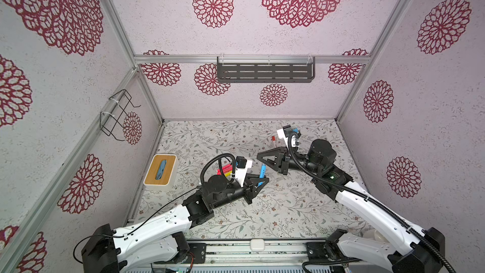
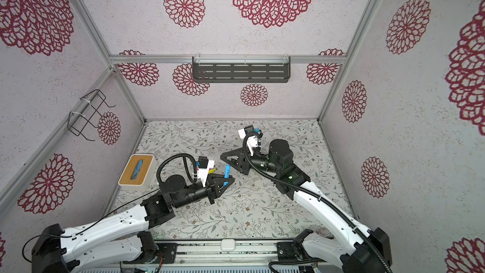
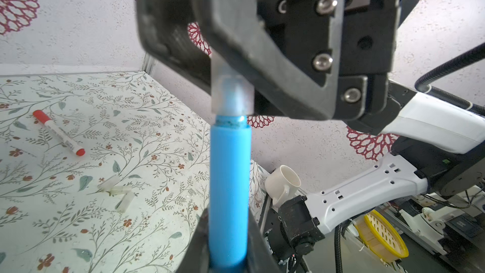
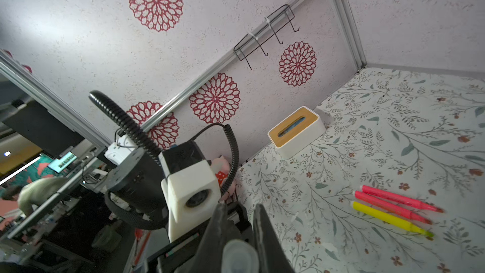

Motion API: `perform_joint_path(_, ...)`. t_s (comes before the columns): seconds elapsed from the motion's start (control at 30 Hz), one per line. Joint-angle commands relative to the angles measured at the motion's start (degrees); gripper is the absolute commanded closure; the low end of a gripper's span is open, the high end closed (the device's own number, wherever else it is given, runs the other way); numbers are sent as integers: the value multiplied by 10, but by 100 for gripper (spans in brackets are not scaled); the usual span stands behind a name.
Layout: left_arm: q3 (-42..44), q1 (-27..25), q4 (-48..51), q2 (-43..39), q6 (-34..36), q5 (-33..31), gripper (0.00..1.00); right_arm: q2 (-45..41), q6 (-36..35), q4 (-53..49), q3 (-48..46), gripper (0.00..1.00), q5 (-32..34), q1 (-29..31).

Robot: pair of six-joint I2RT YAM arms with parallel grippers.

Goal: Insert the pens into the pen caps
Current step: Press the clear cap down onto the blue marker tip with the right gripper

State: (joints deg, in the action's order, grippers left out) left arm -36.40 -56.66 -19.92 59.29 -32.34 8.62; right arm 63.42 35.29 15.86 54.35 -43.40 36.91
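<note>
Blue plastic marker pen (image 3: 229,174), slim, round-barrelled: clamped low on its barrel in your left gripper (image 3: 228,221) and held up off the floral-printed table mat (image 3: 78,219). Your right gripper (image 4: 240,216) is closed on a short translucent whitish plastic cap (image 3: 232,95), whose mouth is over the pen's tip. In the left wrist view the cap hides the nib, but a darker blue collar shows below its rim. My read: partly on, not seated.

Risks from here:
- If you push off the pen's axis, the cap may cock on the collar and jam.
- The left jaws grip smooth round plastic well back from the joint, so a firm push could slide the pen back through them instead of seating the cap.
- The cap looks thin-walled. A hard squeeze could pinch it oval so that it binds.
- If you release before it seats, the cap may drop to the mat.
- The two sets of black jaws are close, so an overshoot could knock them together.

Look of the pen: bright matte blue, straight, with small dark printed marks visible. The cap is cloudy and blurred, with the tip only faintly visible through it.

Further out on the mat, well apart from the held pair:
- a white-barrelled pen with red ends (image 3: 59,132)
- a small cluster of loose clear caps (image 3: 116,193)
- two pink-red highlighter pens (image 4: 393,203) and a yellow highlighter pen (image 4: 391,219), lying side by side with bare tips
- a white tissue box with a wooden lid (image 4: 296,130), against the wall
</note>
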Motion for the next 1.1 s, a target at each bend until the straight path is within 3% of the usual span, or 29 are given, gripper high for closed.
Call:
perform_joint_path(0.0,-11,-2,-17,1,6,9,100,-8,-8,19,-11,94,-24,8)
perform_joint_path(0.1,-9,0,-31,0,3,6,100,-12,-20,13,-28,100,-20,19)
perform_joint_path(0.27,-2,10,-69,-3,-13,16,100,-20,-30,11,-75,100,8,41)
perform_joint_path(0.5,3,52,-117,6,-49,42,100,-19,-64,-73,-113,100,120,72)
perform_joint_path(0.7,10,101,-209,33,-106,112,100,-24,-64,6,-176,100,70,93)
perform_joint_path(1.07,1,141,-230,21,-132,167,100,-8,-60,70,-232,100,0,105)
